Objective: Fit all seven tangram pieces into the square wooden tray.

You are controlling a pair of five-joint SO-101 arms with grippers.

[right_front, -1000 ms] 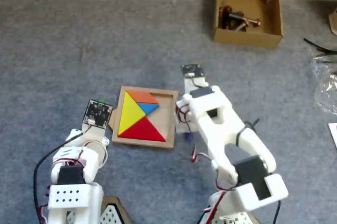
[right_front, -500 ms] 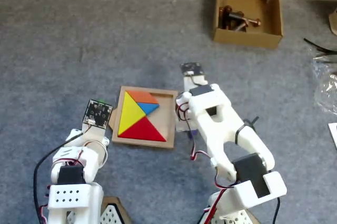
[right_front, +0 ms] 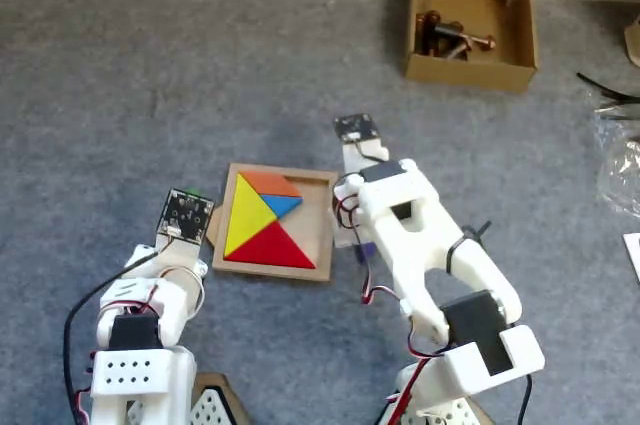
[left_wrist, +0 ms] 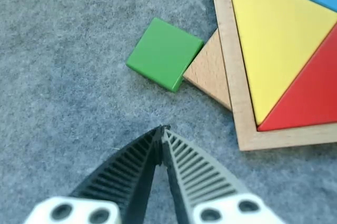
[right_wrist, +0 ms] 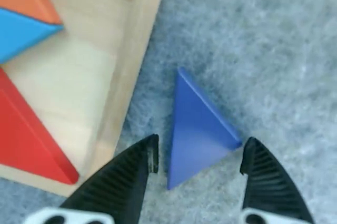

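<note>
The square wooden tray (right_front: 318,220) lies on the grey carpet (right_front: 130,75), near the middle and toward its near edge. 4 pieces sit in it: a yellow triangle (right_front: 245,215) along the left edge, an orange piece (right_front: 270,183) at the far edge, a small light-blue triangle (right_front: 284,205) below it and a red triangle (right_front: 275,245) at the near edge. The strip along the tray's right edge is bare wood.

Outside the tray's left edge a green square (left_wrist: 164,54) touches a plain wooden triangle (left_wrist: 210,71) that lies against the rim. The left gripper (left_wrist: 162,135) hangs over the carpet just beside them, jaws pressed together on nothing.

Just outside the right edge a dark-blue triangle (right_wrist: 197,129) lies flat on the carpet. The right gripper (right_wrist: 200,147) has its jaws spread, 1 on each side of it.

A cardboard box (right_front: 470,70) stands by the far edge, toward the right corner
</note>
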